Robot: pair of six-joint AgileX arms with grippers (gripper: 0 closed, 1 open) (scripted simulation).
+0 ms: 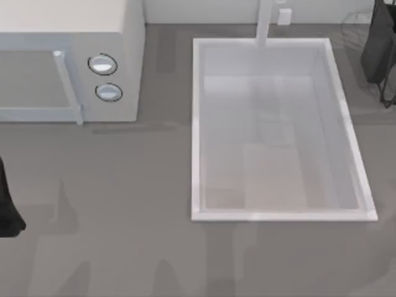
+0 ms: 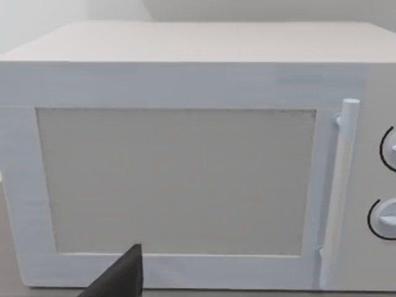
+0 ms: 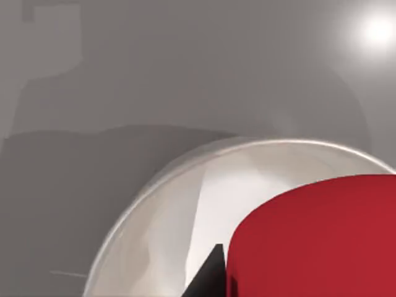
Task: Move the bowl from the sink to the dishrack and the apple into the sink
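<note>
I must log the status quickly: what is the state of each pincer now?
Left pincer: near the microwave; state cannot be told.
Right pincer: beside the apple; state cannot be told.

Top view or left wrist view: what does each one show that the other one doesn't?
Top view: the white sink and its faucet, seen from above. Left wrist view: the flat front door panel seen face on. Both: the white microwave, its handle and its two knobs.
</note>
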